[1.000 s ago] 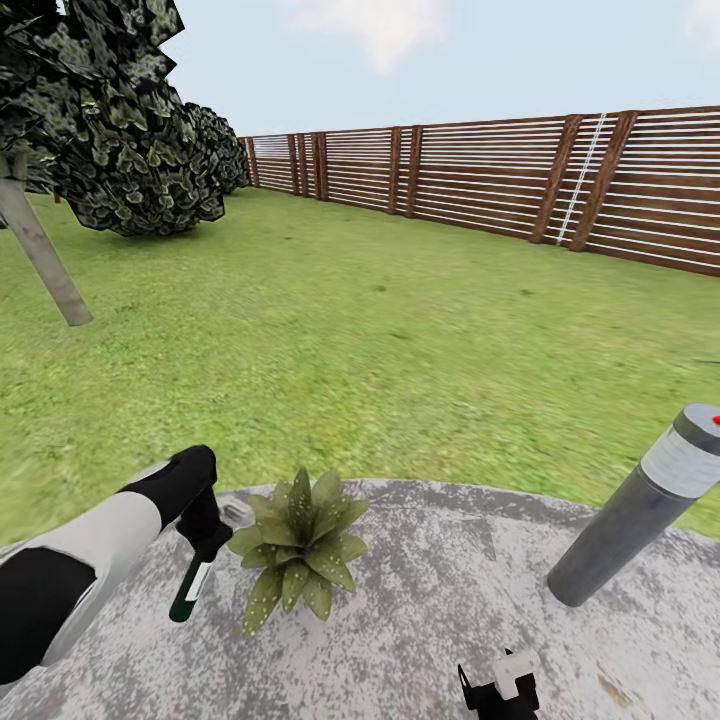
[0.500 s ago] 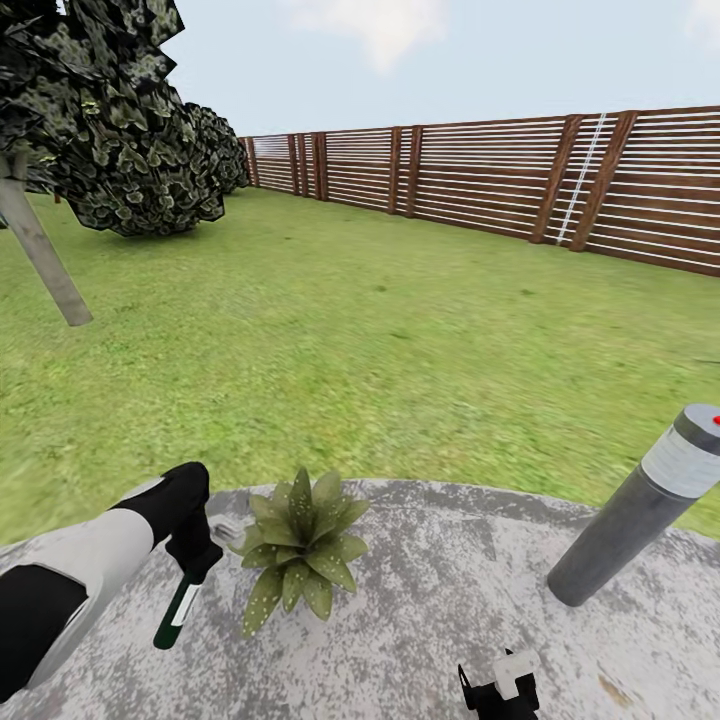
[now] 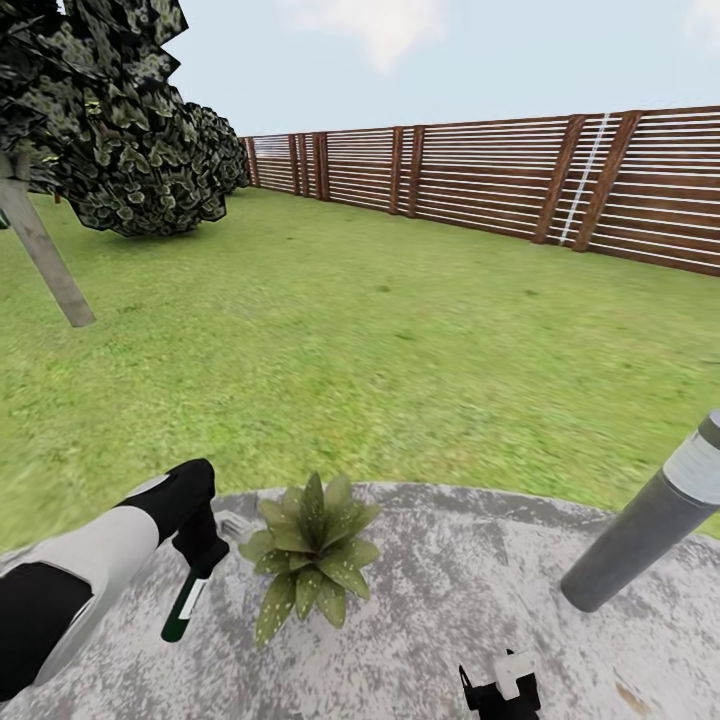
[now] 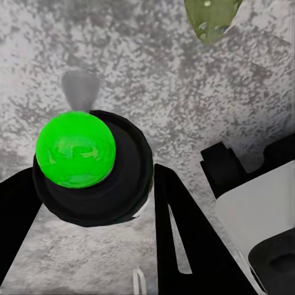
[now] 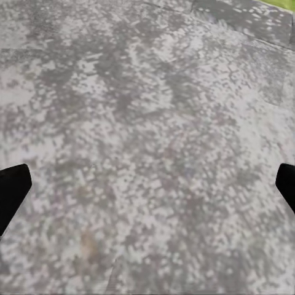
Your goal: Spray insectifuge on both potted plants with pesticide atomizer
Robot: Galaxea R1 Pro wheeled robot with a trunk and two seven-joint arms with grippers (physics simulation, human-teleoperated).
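Grey speckled patio (image 3: 450, 590) lies under you, lawn (image 3: 350, 340) and slatted fence (image 3: 480, 180) beyond. Your left arm reaches in from 8 o'clock, wrist bent down; your left gripper (image 3: 200, 560) pinches the pesticide atomizer (image 3: 184, 610), hanging tilted just beside the potted plant (image 3: 312, 553). Your right gripper (image 5: 147, 190) has its fingers spread wide over bare paving, at 6 o'clock

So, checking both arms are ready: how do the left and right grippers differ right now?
The left gripper is shut on the pesticide atomizer, beside the potted plant; the right gripper is open, holding nothing. In the head view the left sits farther up than the right. Both hang over the grey patio.
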